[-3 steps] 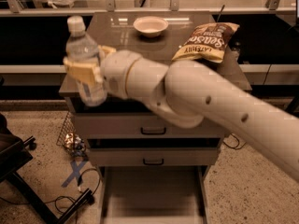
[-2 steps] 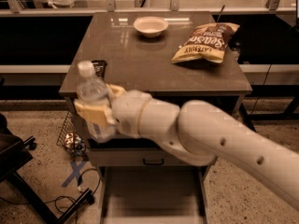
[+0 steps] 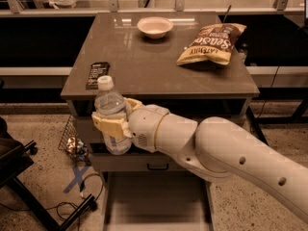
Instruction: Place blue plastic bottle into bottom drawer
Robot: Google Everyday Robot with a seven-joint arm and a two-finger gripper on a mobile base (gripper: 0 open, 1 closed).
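My gripper (image 3: 112, 123) is shut on the blue plastic bottle (image 3: 111, 106), a small clear bottle with a white cap and a pale label. It holds the bottle upright in front of the cabinet's left front corner, at the height of the upper drawers. The bottom drawer (image 3: 156, 201) is pulled out below, its flat pale grey floor showing at the lower middle. The bottle is above and left of the drawer's open tray. My white arm runs from the lower right and hides most of the cabinet's front.
The cabinet top (image 3: 159, 57) carries a white bowl (image 3: 154, 26), a chip bag (image 3: 212, 43) and a dark flat packet (image 3: 97, 74). A drawer handle (image 3: 158, 167) shows under my arm. A wire basket (image 3: 72, 138), cables and a black stand leg (image 3: 43, 206) lie on the floor at left.
My gripper has carried the bottle down from above the cabinet top's left edge to in front of the cabinet's upper drawers, and slightly to the right.
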